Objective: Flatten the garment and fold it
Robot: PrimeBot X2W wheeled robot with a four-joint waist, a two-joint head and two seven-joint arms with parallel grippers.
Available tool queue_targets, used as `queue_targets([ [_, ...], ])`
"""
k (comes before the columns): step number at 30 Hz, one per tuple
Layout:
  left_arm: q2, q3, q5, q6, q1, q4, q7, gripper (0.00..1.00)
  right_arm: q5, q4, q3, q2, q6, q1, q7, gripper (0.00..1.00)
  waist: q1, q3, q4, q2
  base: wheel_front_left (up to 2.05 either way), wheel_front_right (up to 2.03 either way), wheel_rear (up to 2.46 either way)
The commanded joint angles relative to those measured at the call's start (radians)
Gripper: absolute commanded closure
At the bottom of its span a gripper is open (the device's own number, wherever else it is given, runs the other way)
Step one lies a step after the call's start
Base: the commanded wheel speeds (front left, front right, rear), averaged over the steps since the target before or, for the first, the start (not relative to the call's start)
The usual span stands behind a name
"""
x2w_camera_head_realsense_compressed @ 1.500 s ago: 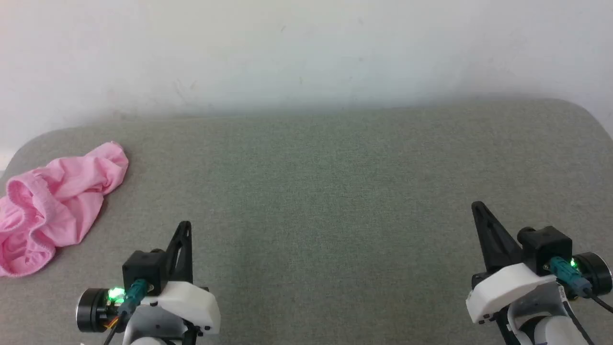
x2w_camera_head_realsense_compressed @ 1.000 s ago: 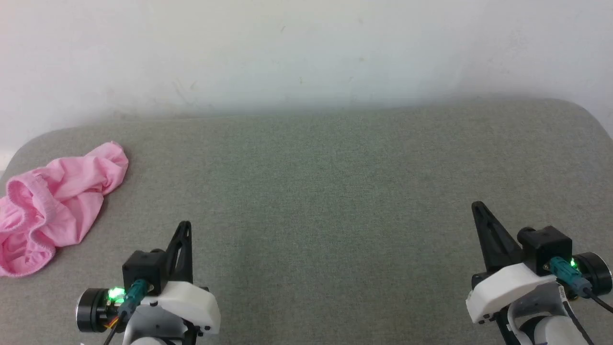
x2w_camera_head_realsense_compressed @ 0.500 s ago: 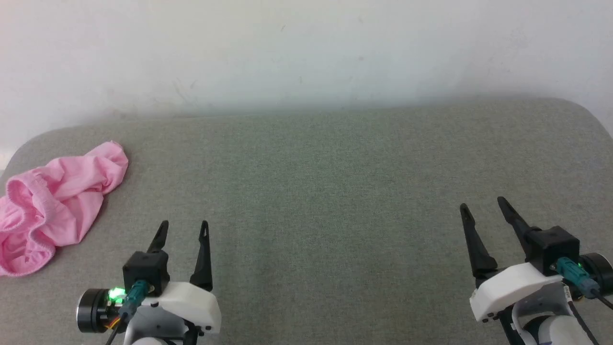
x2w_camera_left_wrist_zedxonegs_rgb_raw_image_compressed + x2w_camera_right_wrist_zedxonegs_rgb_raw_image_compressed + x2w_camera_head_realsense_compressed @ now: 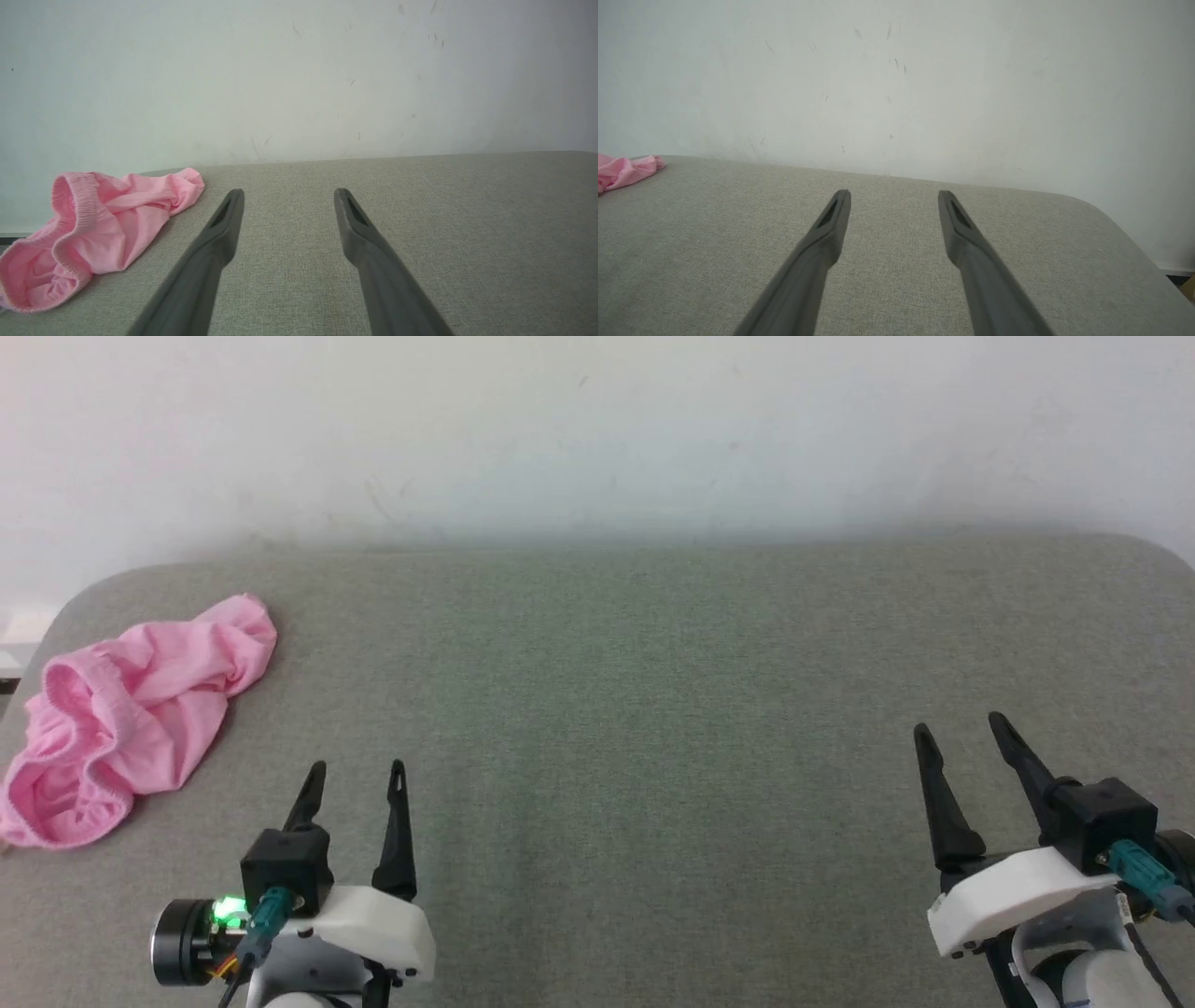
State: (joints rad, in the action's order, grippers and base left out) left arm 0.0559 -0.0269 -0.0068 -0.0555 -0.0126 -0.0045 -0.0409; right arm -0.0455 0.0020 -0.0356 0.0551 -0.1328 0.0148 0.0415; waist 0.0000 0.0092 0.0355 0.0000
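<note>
Crumpled bright pink thin cloth garment (image 4: pixel 140 709) lies at the far left of the grey fabric-covered pad (image 4: pixel 607 709), well apart from both tools. Left gripper (image 4: pixel 358 767) and right gripper (image 4: pixel 960 723) are on the near side, fingers spread, holding nothing. Expect the cloth to be light and limp, and to bunch if dragged. Best grab is probably the gathered elastic band (image 4: pixel 72 205), where it's thicker. No label or writing legible.

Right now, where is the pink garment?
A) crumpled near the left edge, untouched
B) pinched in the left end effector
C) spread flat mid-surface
A: the garment lies bunched at the left edge of the grey surface, apart from the open left end effector.
</note>
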Motion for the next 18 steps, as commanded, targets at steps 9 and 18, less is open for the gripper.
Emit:
queue_targets([
  [9, 0.0, -0.004, -0.003, -0.032, 0.017, -0.005, -0.027, 0.0, -0.018, -0.01, -0.019, -0.001, 0.001, -0.007, 0.026, 0.0, 0.0, 0.008, 0.066, 0.0, 0.0, 0.0, 0.0],
  [18, 0.0, -0.006, -0.006, -0.054, 0.016, -0.006, -0.045, 0.0, -0.029, -0.013, -0.03, -0.002, 0.001, -0.012, 0.045, 0.0, 0.0, 0.013, 0.14, 0.0, 0.0, 0.0, 0.0],
])
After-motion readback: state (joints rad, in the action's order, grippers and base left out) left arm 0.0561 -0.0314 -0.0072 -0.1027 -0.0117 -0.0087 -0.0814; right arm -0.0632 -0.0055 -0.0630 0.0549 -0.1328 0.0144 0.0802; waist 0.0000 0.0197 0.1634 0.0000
